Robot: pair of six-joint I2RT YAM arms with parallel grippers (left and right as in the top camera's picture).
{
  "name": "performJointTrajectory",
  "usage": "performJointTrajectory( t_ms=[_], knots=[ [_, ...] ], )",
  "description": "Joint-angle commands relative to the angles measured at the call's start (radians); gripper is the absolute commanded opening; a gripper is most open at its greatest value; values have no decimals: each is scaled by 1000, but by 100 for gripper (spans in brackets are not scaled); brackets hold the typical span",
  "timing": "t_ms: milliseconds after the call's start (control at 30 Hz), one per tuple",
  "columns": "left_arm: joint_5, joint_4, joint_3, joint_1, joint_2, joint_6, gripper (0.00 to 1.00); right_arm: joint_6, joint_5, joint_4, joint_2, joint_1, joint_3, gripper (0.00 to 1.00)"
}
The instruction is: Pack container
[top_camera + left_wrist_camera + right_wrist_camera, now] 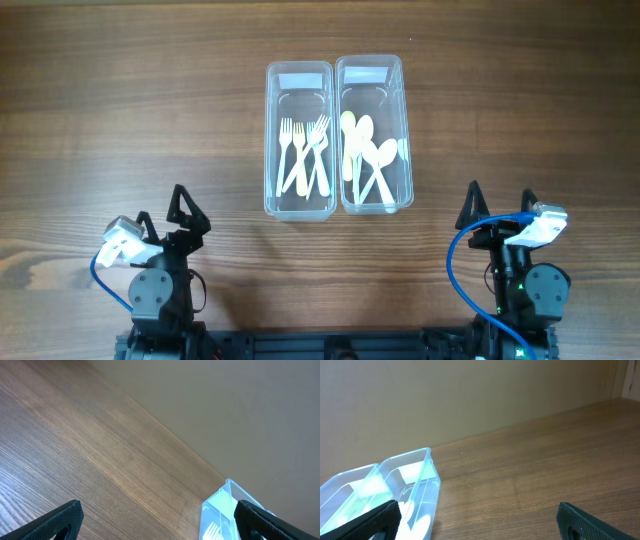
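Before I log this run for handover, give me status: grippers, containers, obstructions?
Left gripper open, empty. Right gripper open, empty. Forks in fork container, spoons in spoon container, side by side. Nothing between grippers and containers.

Open table [120,120] all around, fork bin [269,140] and spoon bin [409,130] touching mid-table

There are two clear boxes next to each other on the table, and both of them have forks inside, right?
Not quite. Only the left box has forks inside. The right box holds spoons instead. The overhead view shows this. The boxes are indeed clear and sit next to each other on the table.
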Motion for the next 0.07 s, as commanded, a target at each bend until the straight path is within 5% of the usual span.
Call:
performJointTrajectory(
  t_ms=[0, 33],
  knots=[
    [-6, 0, -11, -5, -9, -6, 100, 14, -11, 4, -9, 4, -4, 100],
    [-6, 0, -11, -5, -9, -6, 100, 14, -11, 3, -9, 4, -4, 100]
  ],
)
